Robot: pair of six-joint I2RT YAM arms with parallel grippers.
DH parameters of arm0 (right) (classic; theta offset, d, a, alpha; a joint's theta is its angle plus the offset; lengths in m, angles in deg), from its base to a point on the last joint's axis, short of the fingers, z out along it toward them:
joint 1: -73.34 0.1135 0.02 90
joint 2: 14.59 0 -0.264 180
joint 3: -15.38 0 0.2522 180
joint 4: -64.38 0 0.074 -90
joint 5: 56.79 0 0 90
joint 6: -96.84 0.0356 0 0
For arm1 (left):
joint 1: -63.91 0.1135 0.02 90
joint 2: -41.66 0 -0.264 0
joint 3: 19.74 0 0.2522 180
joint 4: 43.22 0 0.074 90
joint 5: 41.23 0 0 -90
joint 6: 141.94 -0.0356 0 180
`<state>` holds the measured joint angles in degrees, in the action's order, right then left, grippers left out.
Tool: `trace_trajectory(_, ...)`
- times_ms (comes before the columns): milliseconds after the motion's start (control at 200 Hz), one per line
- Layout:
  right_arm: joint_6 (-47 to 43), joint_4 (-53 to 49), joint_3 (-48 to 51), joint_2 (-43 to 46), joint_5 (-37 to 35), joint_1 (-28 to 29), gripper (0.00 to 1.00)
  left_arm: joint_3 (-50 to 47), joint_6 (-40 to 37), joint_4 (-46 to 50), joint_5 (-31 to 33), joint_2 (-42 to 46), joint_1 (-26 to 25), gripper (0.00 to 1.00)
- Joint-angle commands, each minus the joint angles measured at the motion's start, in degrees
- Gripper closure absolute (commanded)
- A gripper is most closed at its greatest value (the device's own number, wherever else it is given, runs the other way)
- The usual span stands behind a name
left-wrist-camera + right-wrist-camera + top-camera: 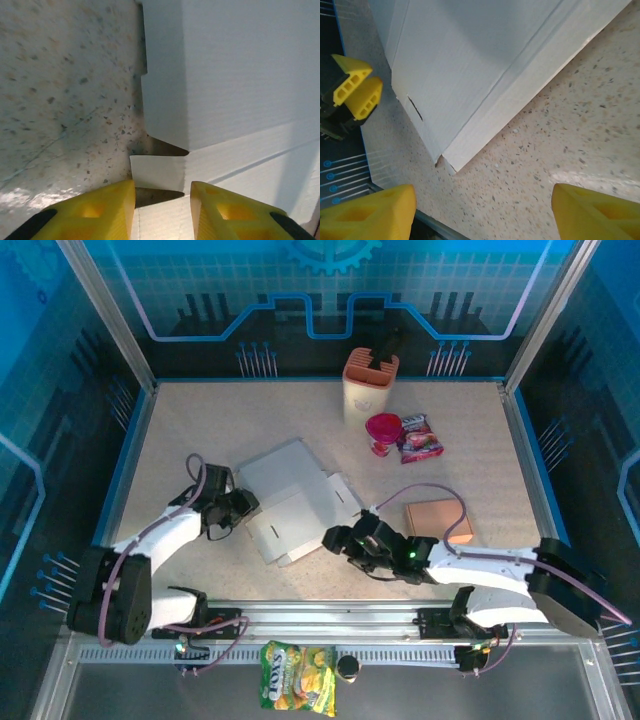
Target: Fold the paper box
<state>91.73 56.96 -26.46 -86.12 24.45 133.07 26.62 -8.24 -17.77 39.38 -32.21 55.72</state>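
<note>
While flat paper box [295, 495] lies mid surface [200, 430], left claw [243, 507] slightly parted at 9 o'clock flap, seemingly released; right claw [336, 538] wide open at 5 o'clock. Risk: unpinned sheet slides when pushed.

Flat white corrugated-paper box blank [295, 498], unfolded, spread on the speckled worktop [200, 430] near its middle, turned askew to the edges. Several panels joined by straight creases, with notched flaps and small tabs along the outline and a narrow slot cut near one near corner. Left edge slightly raised, a thin shadow beneath.
</note>
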Motion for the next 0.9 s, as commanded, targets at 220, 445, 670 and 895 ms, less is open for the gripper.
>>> trace_trajectory(220,7.7,21.6,0.4,-15.0,3.1,-1.3,0.29,-5.7,-1.4,-10.1,-5.4,-1.5,0.5,0.67)
trace_trajectory(445,6.7,18.2,-0.9,-15.4,0.0,-1.4,0.31,-6.6,-1.3,-11.7,-6.2,-3.7,0.4,0.68)
trace_trajectory(670,7.6,19.3,1.0,-15.5,-0.6,-2.7,0.31,-6.8,-1.0,-11.8,-6.3,-3.9,0.2,0.69)
trace_trajectory(895,7.9,31.6,2.6,-21.1,1.2,-4.0,0.34,-7.4,-0.7,-12.2,-6.2,-5.0,-0.2,0.70)
